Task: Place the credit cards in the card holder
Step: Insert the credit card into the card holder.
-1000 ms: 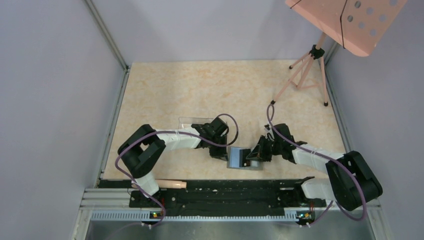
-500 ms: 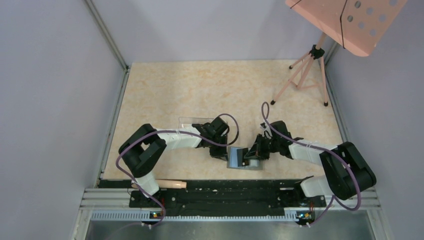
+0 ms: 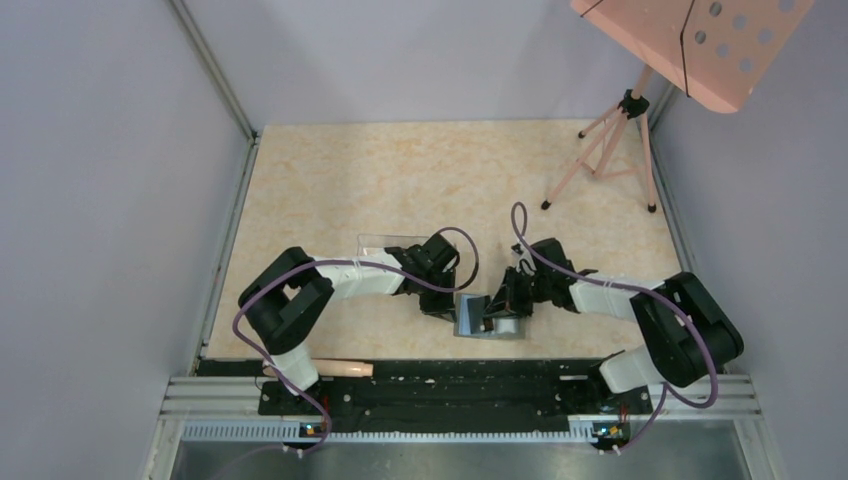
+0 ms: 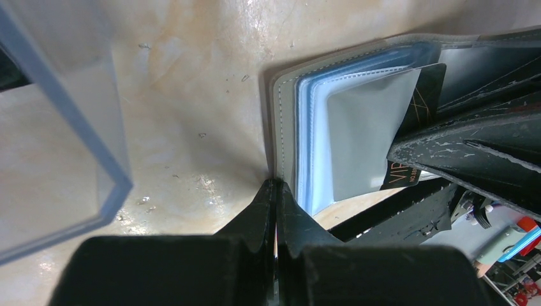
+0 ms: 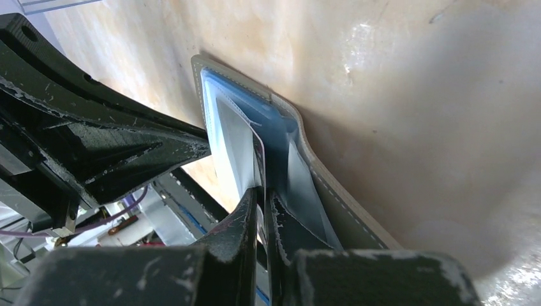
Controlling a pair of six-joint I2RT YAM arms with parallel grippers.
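Note:
The gray card holder point(image 3: 478, 318) lies open near the table's front edge, with its blue-gray sleeves showing in the left wrist view point(image 4: 319, 121). My left gripper point(image 4: 275, 187) is shut on the edge of its gray cover; in the top view it point(image 3: 448, 300) sits left of the holder. My right gripper point(image 5: 262, 194) is shut on a black credit card point(image 4: 422, 108), seen edge-on in the right wrist view point(image 5: 260, 156). The card's front end sits between the holder's sleeves point(image 5: 281, 134). In the top view the right gripper point(image 3: 505, 300) is at the holder's right side. No other cards are visible.
A clear plastic box point(image 3: 388, 246) stands just behind the left gripper and also shows in the left wrist view point(image 4: 70, 127). A pink tripod point(image 3: 610, 150) carrying a pink board point(image 3: 690, 40) stands at the back right. A wooden stick point(image 3: 335, 368) lies on the front rail.
My right arm has moved left toward the card holder, bringing the black card further in between the sleeves. The left gripper and the holder have stayed put.

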